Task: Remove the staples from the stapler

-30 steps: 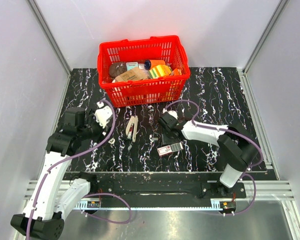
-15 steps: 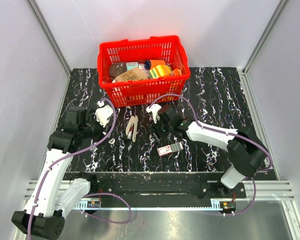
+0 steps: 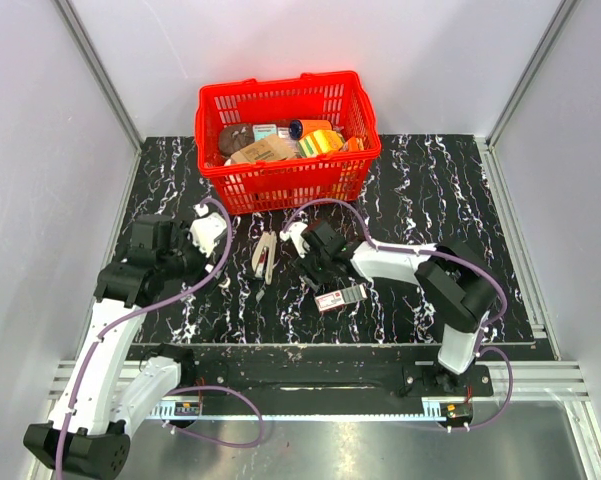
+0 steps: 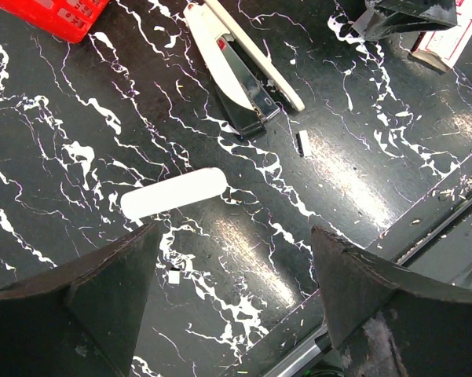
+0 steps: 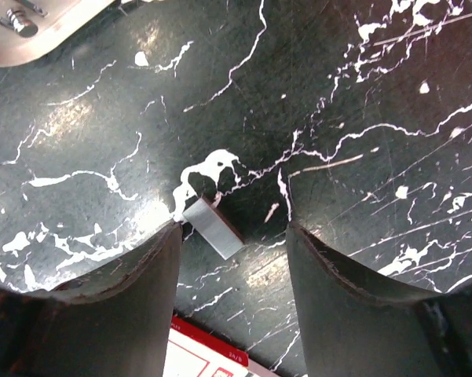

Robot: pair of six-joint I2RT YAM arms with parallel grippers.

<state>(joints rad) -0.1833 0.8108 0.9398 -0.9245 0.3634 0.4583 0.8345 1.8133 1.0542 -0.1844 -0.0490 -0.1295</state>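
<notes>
- Left hand at the bottom edge, its two dark fingers spread wide, with only bare table between them.
- Stapler at top centre, lying on the black, white-veined table; slim cream arm slanting beside a white-and-black body.
- Small pale strip just right of the stapler's lower end, not touching it.
- Flat white pill-shaped piece below the stapler, lying aslant, apart from it.
- Tiny white fleck near the left-side finger.
- Corner of a red basket at top left.
- Red-and-white box at top right, cut off by the frame.
- Table edge and metal rail at lower right.
</notes>
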